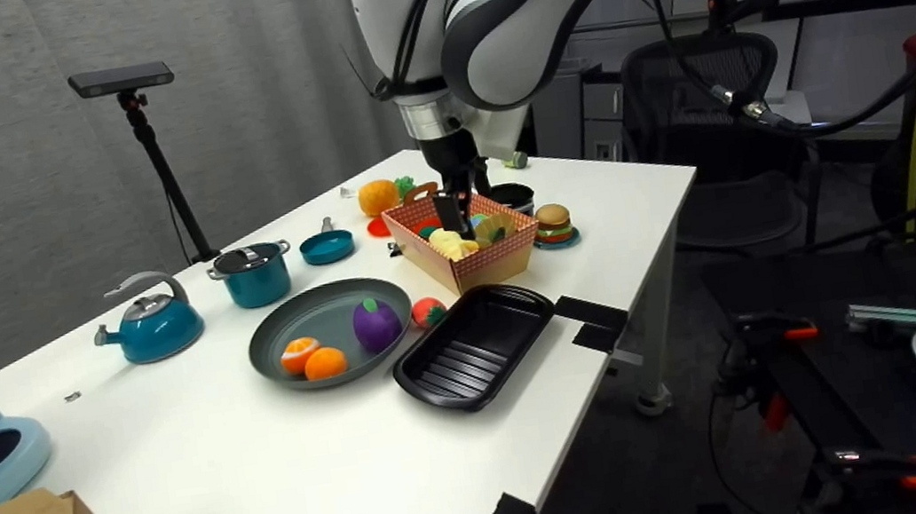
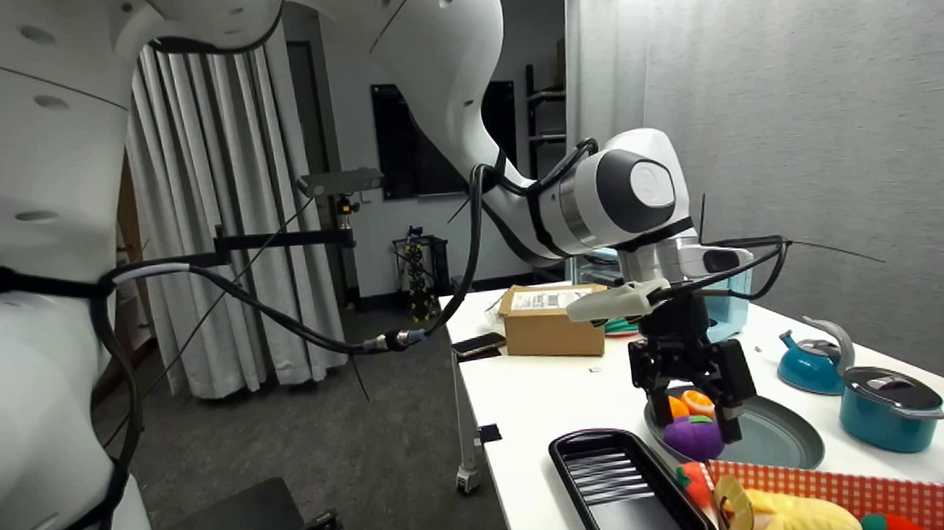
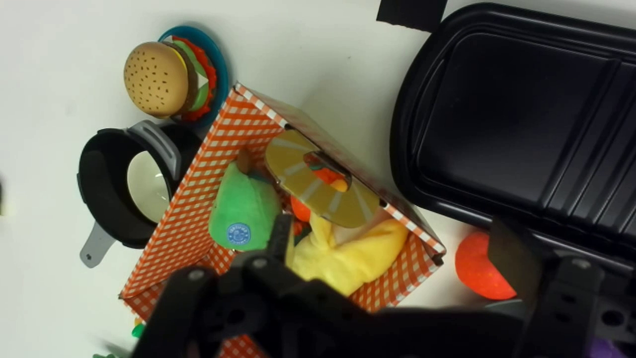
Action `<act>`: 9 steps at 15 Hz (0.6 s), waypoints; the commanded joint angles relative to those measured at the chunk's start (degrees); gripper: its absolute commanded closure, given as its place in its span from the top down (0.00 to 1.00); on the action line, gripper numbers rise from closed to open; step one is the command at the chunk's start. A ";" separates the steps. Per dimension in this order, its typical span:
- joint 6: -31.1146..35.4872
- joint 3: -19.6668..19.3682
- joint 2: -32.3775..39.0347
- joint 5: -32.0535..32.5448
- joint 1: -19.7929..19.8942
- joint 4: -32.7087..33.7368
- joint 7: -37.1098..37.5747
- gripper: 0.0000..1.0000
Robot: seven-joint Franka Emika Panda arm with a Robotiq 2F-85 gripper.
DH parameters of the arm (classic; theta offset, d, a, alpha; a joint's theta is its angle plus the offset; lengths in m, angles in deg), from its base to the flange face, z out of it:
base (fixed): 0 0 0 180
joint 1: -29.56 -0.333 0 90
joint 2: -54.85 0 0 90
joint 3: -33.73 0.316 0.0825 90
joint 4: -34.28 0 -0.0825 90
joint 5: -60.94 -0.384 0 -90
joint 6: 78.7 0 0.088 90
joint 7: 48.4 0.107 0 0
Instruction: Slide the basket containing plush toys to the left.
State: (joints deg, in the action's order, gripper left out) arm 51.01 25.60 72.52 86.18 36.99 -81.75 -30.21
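Observation:
The basket (image 1: 495, 266), with red-checked inner walls, stands on the white table; its checked wall also shows in an exterior view (image 2: 855, 483) and in the wrist view (image 3: 194, 174). Inside lie plush toys: a yellow toy (image 3: 348, 256), a green toy (image 3: 243, 211) and a partly hidden red-orange piece (image 3: 300, 209). A tan toy pineapple slice (image 3: 293, 174) leans inward over them. My gripper (image 3: 395, 238) is open and empty. One finger is over the basket's inside, the other beyond its wall above a red toy. The gripper also shows in both exterior views (image 1: 465, 213) (image 2: 696, 427). Contact with the basket cannot be told.
The black ridged tray (image 1: 475, 349) and red toy (image 1: 428, 312) are close by the basket's end. The dark grey plate (image 1: 323, 316) holds toy food. A toy burger (image 3: 156, 79) and black pot (image 3: 102, 194) stand along its other side. Teal cookware (image 1: 253, 279) stands behind.

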 commanded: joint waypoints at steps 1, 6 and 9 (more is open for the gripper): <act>0.40 -2.24 1.62 0.77 -1.99 0.95 3.50 1.00; 1.84 -4.67 5.91 0.38 -2.22 5.40 9.44 1.00; 3.14 -6.30 8.77 0.33 -2.28 9.16 11.64 1.00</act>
State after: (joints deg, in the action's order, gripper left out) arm 52.69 21.62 77.61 86.40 35.86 -77.29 -21.49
